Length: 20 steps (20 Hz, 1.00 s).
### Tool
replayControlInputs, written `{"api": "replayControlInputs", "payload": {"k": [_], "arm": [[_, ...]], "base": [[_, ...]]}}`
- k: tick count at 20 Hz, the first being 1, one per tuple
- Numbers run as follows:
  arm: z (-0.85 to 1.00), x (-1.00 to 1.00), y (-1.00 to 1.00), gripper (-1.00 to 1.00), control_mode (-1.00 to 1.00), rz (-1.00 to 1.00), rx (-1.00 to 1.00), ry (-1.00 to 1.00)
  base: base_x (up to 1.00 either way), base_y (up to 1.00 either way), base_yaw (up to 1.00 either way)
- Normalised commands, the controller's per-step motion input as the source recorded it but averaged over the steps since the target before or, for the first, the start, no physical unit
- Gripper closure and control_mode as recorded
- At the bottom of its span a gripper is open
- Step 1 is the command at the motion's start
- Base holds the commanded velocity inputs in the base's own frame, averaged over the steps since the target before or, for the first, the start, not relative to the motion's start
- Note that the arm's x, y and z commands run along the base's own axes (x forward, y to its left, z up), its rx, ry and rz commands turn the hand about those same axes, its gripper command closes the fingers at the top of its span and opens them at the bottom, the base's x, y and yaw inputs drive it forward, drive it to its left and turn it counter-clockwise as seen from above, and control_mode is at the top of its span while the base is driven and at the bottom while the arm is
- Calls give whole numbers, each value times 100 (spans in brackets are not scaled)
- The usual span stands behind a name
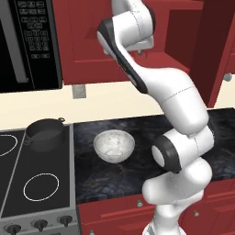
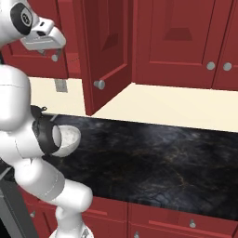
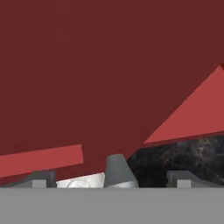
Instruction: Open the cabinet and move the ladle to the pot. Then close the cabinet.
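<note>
The red cabinet (image 2: 104, 56) is up on the wall, and one door hangs open, swung out over the counter (image 2: 158, 158). The round knob (image 2: 99, 84) on that door is easy to see. The arm reaches up high, with its hand up by the cabinet. The tool (image 3: 111, 178) is spread wide open and holds nothing (its two dark tips stand far apart). The dark grey pot (image 1: 44, 134) sits on the stove (image 1: 36, 183), at the back corner. A pale bowl (image 1: 114, 145) sits on the black counter, just beside the stove. I cannot see the ladle.
</note>
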Motion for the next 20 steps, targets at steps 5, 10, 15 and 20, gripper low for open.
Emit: {"api": "replayControlInputs", "payload": {"k": [5, 10, 15, 20], "arm": [[-33, 31, -23, -100, -100, 14, 4, -3], [-46, 27, -13, -100, -100, 5, 3, 0], [-40, 47, 0, 100, -100, 1, 0, 0], [-21, 22, 3, 100, -100, 0, 0, 0]], "base": [[0, 0, 0], [0, 0, 0], [0, 0, 0], [0, 0, 0]]}}
